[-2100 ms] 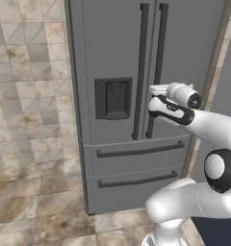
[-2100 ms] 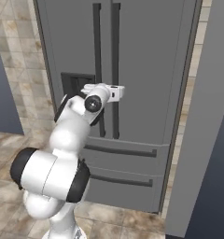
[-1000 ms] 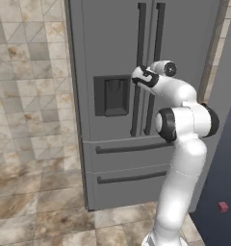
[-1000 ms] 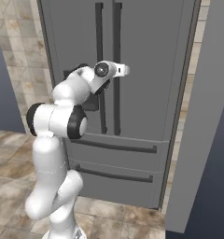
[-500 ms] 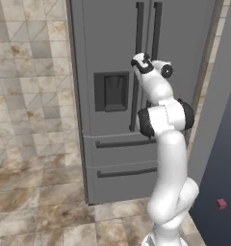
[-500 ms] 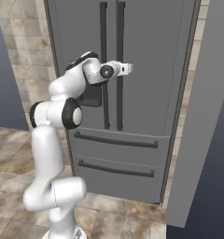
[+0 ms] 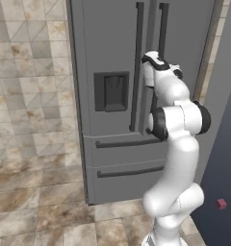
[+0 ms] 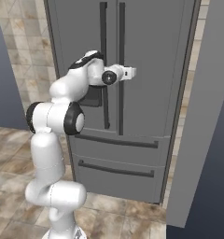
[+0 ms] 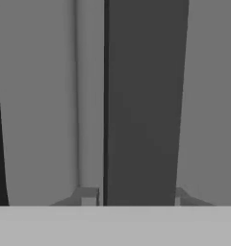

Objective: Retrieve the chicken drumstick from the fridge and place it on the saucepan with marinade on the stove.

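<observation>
The grey fridge (image 7: 112, 48) stands with the right door slightly ajar and the left one closed, seen also in the right base view (image 8: 151, 46). My gripper (image 8: 130, 72) is at chest height against the right door's long dark handle (image 8: 121, 102). In the hand view that handle (image 9: 141, 96) runs upright between my two fingertips (image 9: 88, 194), and the gripper (image 9: 133, 196) is shut on it. The left door's handle (image 7: 138, 57) stands free beside it. The chicken drumstick, the saucepan with marinade and the stove are out of view.
A dark dispenser panel (image 7: 111, 91) sits in the left door, above two drawers (image 7: 127, 168). A tiled wall (image 7: 31, 72) lies left of the fridge and a grey panel (image 8: 202, 116) juts out on its right. A small red cube (image 7: 221, 203) lies low on the right.
The arm has straightened up in front of the fridge and the hand has reached in to the right door's handle. The jaws have gone from wide apart to closed around it.
</observation>
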Available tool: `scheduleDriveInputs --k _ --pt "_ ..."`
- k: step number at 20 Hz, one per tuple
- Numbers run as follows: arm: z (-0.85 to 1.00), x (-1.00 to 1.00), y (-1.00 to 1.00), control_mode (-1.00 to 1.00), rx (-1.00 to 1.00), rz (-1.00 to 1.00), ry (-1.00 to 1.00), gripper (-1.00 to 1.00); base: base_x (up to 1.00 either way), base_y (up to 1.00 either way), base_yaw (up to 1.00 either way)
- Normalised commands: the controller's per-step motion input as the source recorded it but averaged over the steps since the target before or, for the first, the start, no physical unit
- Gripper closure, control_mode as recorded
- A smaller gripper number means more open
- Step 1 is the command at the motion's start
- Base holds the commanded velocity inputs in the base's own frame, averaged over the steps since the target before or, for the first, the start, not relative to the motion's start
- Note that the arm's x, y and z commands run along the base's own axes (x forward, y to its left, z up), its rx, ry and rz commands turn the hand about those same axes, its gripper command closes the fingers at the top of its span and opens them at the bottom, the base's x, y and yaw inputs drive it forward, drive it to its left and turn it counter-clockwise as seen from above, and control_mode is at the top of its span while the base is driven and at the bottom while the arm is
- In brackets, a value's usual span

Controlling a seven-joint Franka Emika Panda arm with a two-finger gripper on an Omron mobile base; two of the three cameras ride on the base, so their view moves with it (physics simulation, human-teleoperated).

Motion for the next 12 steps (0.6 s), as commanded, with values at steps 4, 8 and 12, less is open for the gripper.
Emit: scheduleDriveInputs --k 4,8,12 --pt "0.72 -0.67 -0.47 -1.0 0.02 0.0 0.01 1.0 0.0 0.0 0.0" --pt "0.76 -0.7 -0.68 -1.0 0.01 0.0 0.08 1.0 0.0 0.0 0.0" --pt "0.74 -0.72 -0.84 -1.0 0.01 0.0 0.16 1.0 0.0 0.0 0.0"
